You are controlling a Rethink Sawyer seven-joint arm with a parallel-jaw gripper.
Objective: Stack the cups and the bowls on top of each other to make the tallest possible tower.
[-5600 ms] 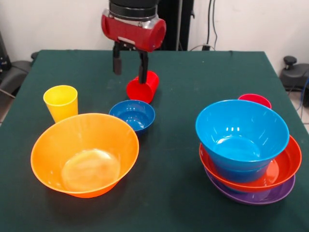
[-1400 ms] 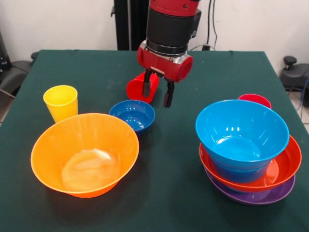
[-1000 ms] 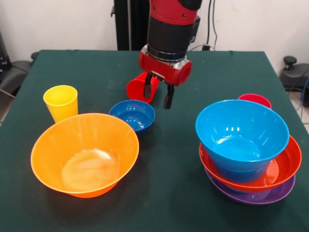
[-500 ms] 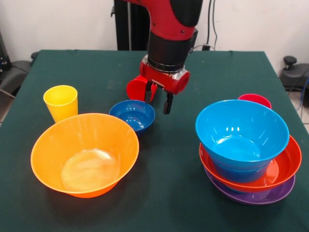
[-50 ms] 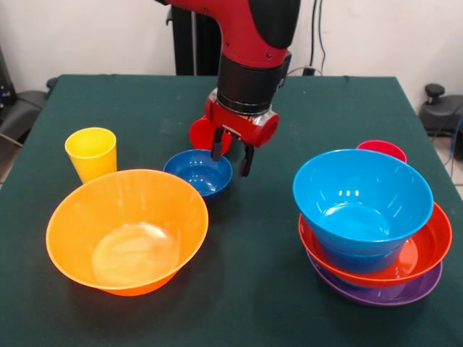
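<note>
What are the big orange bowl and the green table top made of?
The big orange bowl looks like glossy plastic: light glints on it and its wall glows as if slightly see-through. The green table top seems covered in matte cloth, since it shows no shine, though that is uncertain.

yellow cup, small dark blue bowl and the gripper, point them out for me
yellow cup (image 5: 91, 153), front view, on its outer wall below the rim
small dark blue bowl (image 5: 196, 170), front view, on its inner surface
gripper (image 5: 231, 155), front view, midway between the two fingertips, open above the bowl's rim
</note>
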